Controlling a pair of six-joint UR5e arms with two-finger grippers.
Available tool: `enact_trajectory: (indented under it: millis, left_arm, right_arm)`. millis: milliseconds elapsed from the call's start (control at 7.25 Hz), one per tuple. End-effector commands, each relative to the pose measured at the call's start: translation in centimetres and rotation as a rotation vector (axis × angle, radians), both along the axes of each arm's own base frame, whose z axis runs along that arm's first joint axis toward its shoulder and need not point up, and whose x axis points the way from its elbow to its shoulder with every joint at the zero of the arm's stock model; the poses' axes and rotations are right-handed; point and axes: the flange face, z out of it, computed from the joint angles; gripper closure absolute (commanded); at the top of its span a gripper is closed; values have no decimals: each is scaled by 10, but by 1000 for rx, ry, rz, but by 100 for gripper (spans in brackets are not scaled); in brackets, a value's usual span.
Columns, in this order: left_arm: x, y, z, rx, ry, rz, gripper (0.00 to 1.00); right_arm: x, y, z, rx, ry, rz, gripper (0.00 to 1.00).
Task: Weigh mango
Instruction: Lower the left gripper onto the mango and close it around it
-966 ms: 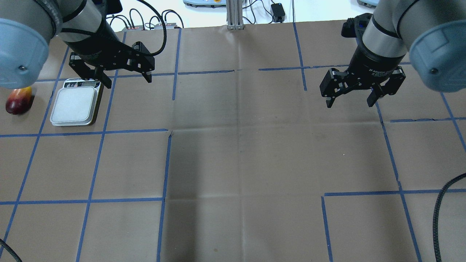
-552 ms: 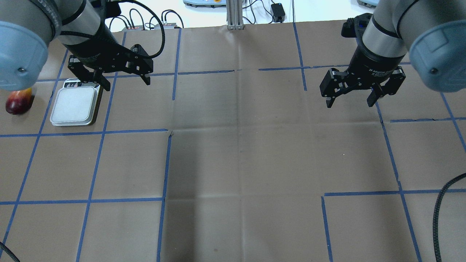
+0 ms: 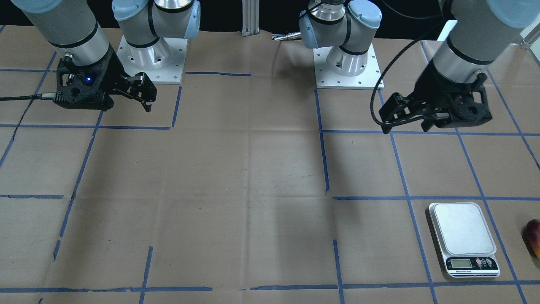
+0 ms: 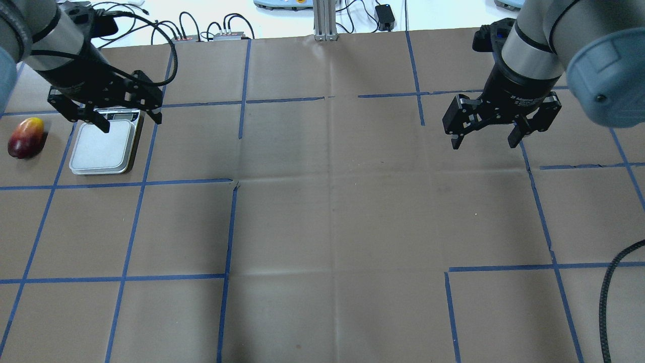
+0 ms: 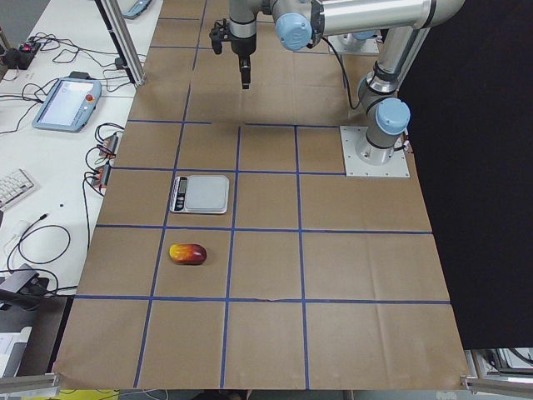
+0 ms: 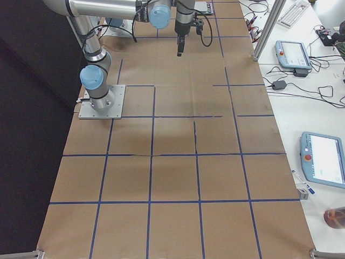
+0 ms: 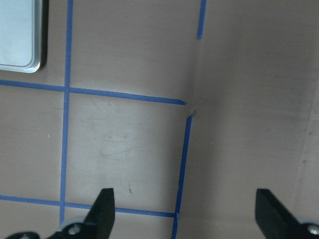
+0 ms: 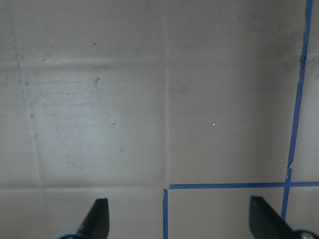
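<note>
1. The left jaws are spread wide with nothing between them. You see them hanging in the air over bare tabletop beside the scale [image 4: 98, 151], clear of it.
2. The right jaws are also spread wide and empty. They hang over bare tabletop [image 4: 322, 227], well apart from both the scale and the fruit.
3. The scale is a flat silver one with a pale, bare platform. It sits on the tabletop on the robot's left side.
4. The mango [image 4: 26, 137] lies on the tabletop just beside the scale, on the side away from the table's middle. It is apart from the scale and untouched. Its dark red end points toward the robot and its yellow end points away.
5. Expect the mango to be light for these jaws and firm, though a hard squeeze would likely bruise it. Its glossy skin looks slippery, and its rounded shape may roll or squirt out when pinched.
6. You would probably do best to take it across its short width at the fattest middle part, with one pad on each long flank.
7. Counted: one mango, one scale, two sets of jaws.
</note>
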Motion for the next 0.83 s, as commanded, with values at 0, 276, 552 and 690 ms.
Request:
enact_trajectory:
  millis: [0, 276, 552, 690]
  left_arm:
    - [101, -15, -25, 36, 20, 56, 0]
    - [196, -41, -53, 26, 14, 49, 0]
    - [273, -86, -84, 26, 28, 33, 0]
    - [308, -111, -107, 38, 24, 50, 0]
  right_arm:
    - [0, 0, 0, 0, 0, 0, 0]
    - [0, 0, 0, 0, 0, 0, 0]
    - [0, 0, 0, 0, 0, 0, 0]
    - [0, 0, 0, 0, 0, 0, 0]
